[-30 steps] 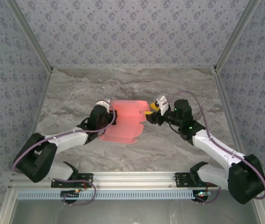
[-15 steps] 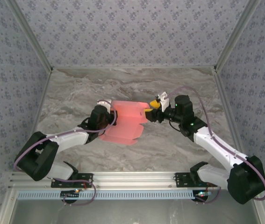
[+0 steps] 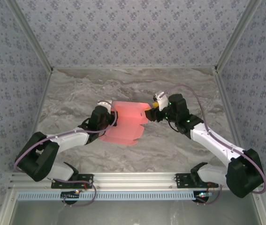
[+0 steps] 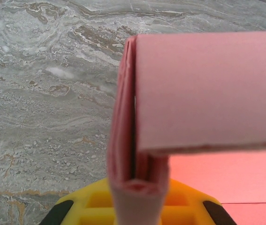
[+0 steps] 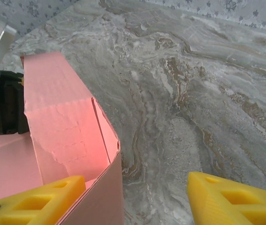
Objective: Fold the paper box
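Jaws of left gripper (image 3: 107,113) pinched together on folded left edge of paper box (image 3: 125,123), card squeezed between yellow fingers (image 4: 186,200). Right gripper (image 3: 152,111) jaws apart at box's right end, raised side wall just inside one finger; contact unclear. Both arms stretched forward from near rail, forearms angled inward, wrists facing each other across box. Box mid marble table (image 3: 179,140), front panel flat, back wall upright.
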`<state>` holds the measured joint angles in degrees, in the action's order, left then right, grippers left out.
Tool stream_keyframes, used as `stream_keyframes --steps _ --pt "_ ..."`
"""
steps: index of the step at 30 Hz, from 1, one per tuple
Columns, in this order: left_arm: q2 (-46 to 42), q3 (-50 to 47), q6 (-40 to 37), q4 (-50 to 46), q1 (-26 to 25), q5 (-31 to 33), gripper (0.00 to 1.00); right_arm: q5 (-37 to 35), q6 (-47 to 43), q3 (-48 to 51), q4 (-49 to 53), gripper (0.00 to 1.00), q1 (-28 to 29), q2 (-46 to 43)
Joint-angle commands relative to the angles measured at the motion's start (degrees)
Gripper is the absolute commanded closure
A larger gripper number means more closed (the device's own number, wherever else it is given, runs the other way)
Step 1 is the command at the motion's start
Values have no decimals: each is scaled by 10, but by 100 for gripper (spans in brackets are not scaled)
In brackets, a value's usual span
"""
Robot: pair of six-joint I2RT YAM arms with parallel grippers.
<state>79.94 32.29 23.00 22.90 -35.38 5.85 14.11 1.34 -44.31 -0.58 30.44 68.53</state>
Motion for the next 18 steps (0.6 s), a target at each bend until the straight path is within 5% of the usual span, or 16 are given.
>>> stream_keyframes --steps 1,18 --pt "5 16 2 5 -4 -2 98 -23 13 -20 -13 39 17 11" --pt "8 14 33 1 3 -14 98 54 9 29 -54 36 23 -28"
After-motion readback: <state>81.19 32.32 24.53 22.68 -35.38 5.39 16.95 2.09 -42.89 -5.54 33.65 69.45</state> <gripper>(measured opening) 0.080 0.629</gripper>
